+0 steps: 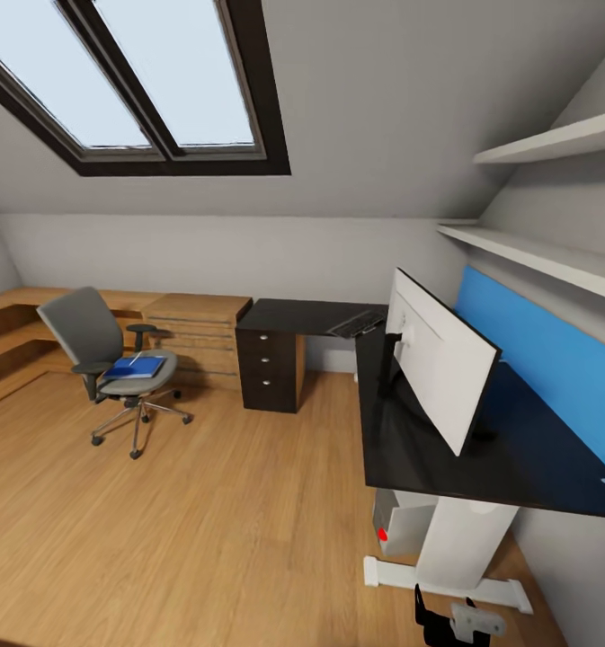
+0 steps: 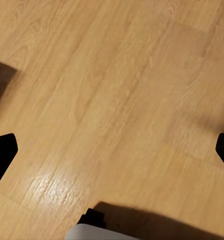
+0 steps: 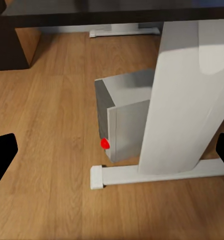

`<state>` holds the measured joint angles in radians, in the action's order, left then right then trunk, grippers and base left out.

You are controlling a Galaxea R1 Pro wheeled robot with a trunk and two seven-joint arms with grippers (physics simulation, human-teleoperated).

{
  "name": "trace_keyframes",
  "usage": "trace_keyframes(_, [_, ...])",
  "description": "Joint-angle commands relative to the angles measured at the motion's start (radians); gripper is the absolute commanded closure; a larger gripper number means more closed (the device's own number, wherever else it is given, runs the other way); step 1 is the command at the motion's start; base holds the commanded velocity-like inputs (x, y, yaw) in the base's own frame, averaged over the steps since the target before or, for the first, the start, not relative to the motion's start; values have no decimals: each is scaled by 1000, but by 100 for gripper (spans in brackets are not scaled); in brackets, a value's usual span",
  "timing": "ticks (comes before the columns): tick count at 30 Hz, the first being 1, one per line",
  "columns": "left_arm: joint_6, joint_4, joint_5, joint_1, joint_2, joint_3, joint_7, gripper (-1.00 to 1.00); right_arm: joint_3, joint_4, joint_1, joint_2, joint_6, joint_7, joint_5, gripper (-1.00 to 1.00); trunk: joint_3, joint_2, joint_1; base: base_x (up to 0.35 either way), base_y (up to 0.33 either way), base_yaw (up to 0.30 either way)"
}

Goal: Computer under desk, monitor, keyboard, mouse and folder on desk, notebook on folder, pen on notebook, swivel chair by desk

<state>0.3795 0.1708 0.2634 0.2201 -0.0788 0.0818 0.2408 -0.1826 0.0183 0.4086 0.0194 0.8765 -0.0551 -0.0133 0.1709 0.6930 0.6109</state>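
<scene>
your left pincer (image 2: 112,145) and right pincer (image 3: 112,145) both hang spread apart, holding nothing. the computer (image 3: 124,117) sits under the surface (image 1: 410,449); the folder (image 1: 133,367) lies on the swivel chair (image 1: 104,355), well apart.

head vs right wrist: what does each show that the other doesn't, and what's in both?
Head view alone: the swivel chair with the folder on its seat, the monitor and keyboard on the desk, the skylight, and wall shelves.

Right wrist view alone: black fingertips at the frame edges, jaws wide apart.

Both: the computer under the desk, the white desk leg, wooden floor.
</scene>
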Motion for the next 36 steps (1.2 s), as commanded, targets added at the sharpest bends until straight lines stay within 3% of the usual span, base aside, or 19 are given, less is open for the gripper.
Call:
trace_keyframes(1, [3,-1,7,1,0,9,6,-100,2,2,1,0,4,-5,-2,-100,-2,-6,-4,0,0,1])
trace_keyframes(12, [-2,-1,7,1,-1,13,5,-100,2,2,1,1,4,-3,-4,-100,-36,-83,-46,0,0,0])
trace_keyframes(18, [-2,-1,7,1,-1,13,5,-100,2,3,1,1,4,-3,-4,-100,-36,-83,-46,0,-82,0])
trace_keyframes(25, [-5,-1,5,1,-1,15,5,-100,2,2,1,2,4,-2,-5,-100,-36,-83,-46,0,-310,0])
trace_keyframes(28, [-14,-1,4,1,-1,15,5,-100,2,2,1,1,4,-1,-5,-100,-46,-104,-57,0,-345,0])
trace_keyframes(36, [-25,-1,-59,1,-1,13,8,-100,2,3,1,-1,1,0,-5,-100,-71,-160,-88,0,-349,0])
